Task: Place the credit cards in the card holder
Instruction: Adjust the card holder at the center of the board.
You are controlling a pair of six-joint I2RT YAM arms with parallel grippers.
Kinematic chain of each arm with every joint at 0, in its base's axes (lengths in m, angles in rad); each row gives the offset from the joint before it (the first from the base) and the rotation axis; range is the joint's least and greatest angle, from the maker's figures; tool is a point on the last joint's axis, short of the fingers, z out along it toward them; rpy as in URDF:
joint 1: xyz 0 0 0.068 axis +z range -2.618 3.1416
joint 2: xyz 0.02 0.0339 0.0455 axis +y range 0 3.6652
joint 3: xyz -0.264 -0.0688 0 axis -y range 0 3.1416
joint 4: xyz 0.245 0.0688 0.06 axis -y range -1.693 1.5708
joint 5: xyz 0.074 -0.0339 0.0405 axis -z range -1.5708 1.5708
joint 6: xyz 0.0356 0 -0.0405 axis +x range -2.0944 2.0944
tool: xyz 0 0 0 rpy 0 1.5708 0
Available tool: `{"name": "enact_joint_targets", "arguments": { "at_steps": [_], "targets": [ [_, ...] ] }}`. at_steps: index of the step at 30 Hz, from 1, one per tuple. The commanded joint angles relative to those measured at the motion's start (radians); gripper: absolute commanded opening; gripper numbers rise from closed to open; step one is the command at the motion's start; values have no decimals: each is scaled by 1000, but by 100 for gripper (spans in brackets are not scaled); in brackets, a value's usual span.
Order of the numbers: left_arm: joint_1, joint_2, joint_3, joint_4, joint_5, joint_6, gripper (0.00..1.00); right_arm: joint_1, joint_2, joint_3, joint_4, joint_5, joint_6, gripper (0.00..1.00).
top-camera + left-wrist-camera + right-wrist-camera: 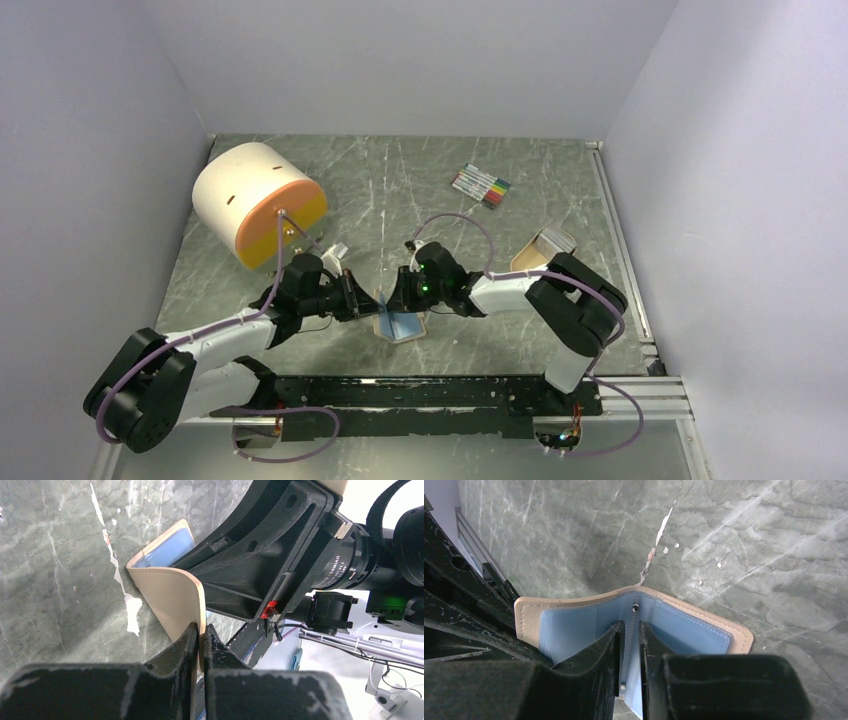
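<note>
looking from above, i see the card holder (402, 326) open near the middle of the bench (400, 180). the left fingers (184, 642) pinch the edge of its tan cover (170, 595), which stands up. the right fingers (604, 652), almost pressed together, are over the blue plastic sleeves (689, 630) at the fold. marker pens (481, 186) lie well apart, farther back.

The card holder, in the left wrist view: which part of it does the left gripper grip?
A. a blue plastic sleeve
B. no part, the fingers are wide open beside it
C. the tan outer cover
C: the left gripper has its fingers closed on the edge of the tan cover of the card holder, while the blue sleeves lie farther off, untouched by it.
</note>
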Motion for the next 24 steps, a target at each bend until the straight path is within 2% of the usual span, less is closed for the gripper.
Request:
{"name": "enact_joint_targets", "arguments": {
  "at_steps": [1,3,13,19,24],
  "targets": [
    [3,-13,0,70,33,5,10,4,11,21,27,-19,-6,22],
    [3,-4,8,60,27,14,13,4,3,24,16,-12,-11,22],
    [3,14,-25,161,51,1,9,1,15,0,72,-35,31,24],
    [3,50,-26,192,62,6,12,2,13,-3,77,-33,40,24],
    [3,96,-25,208,61,12,9,2,5,-3,71,-27,49,31]
  ]
}}
